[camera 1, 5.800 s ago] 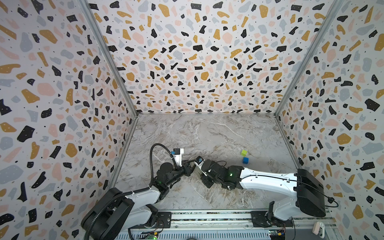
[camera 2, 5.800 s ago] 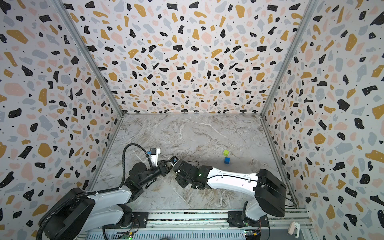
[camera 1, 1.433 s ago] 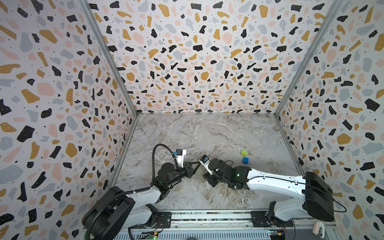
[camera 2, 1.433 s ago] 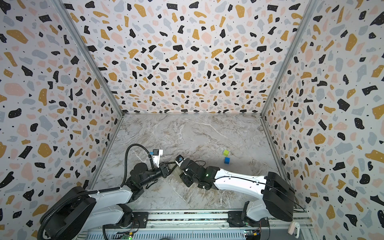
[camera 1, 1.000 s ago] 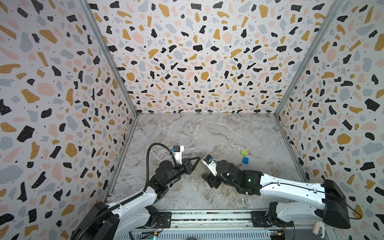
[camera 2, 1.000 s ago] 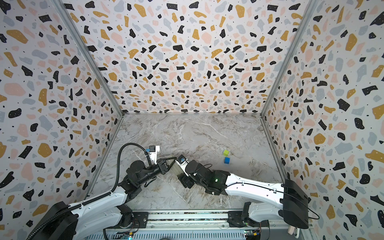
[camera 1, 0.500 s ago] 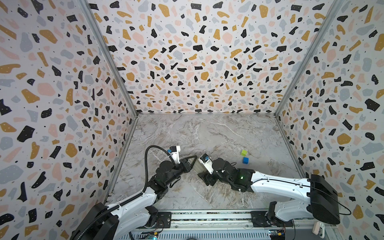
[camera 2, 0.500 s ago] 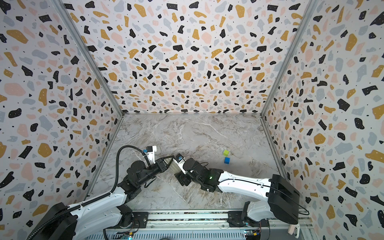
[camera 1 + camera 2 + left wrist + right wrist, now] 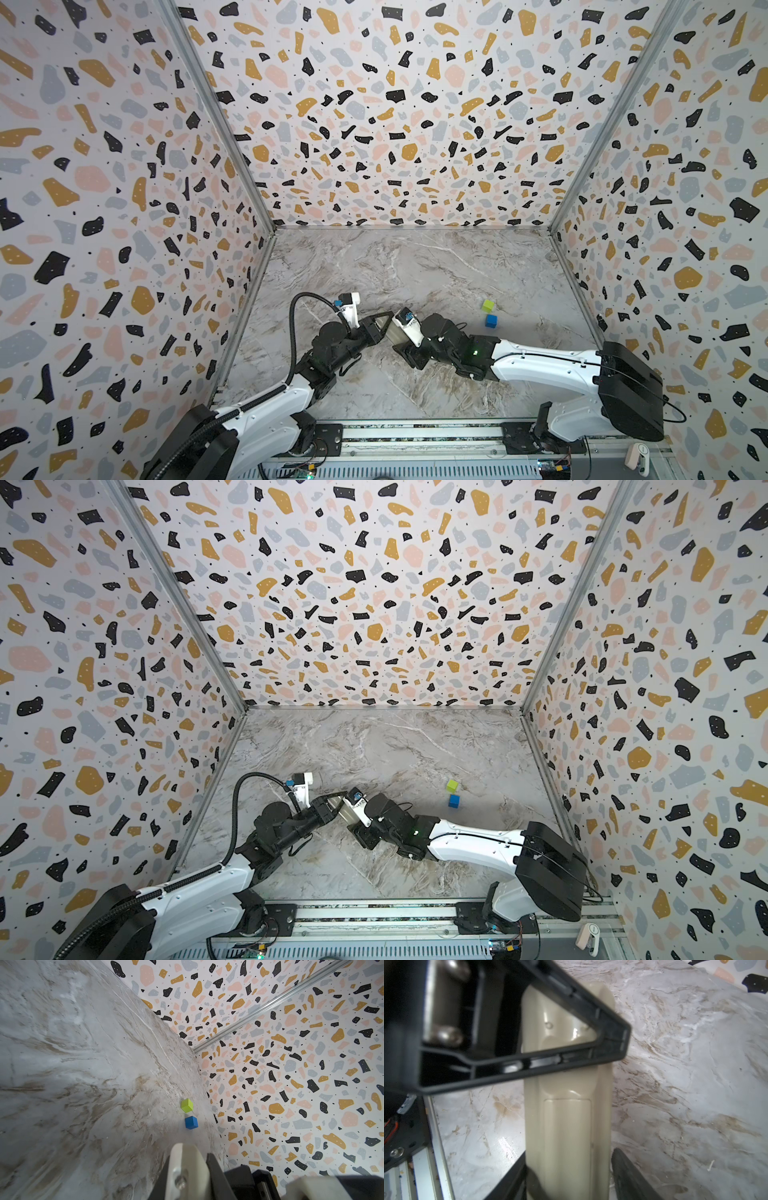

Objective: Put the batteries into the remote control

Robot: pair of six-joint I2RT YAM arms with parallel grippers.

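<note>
Left fingers (image 9: 529, 1067) clamped on the remote control (image 9: 566, 1118). Right fingers (image 9: 627, 1174) straddle its other end, and I can't tell if they're gripping. Mid-handover, I reckon; next, slide the battery cover (image 9: 568, 1142) off.

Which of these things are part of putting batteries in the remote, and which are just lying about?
Part of the job: remote control, with the left gripper and the right gripper at it. No batteries in view.
Just lying about: green cube; blue cube.
</note>
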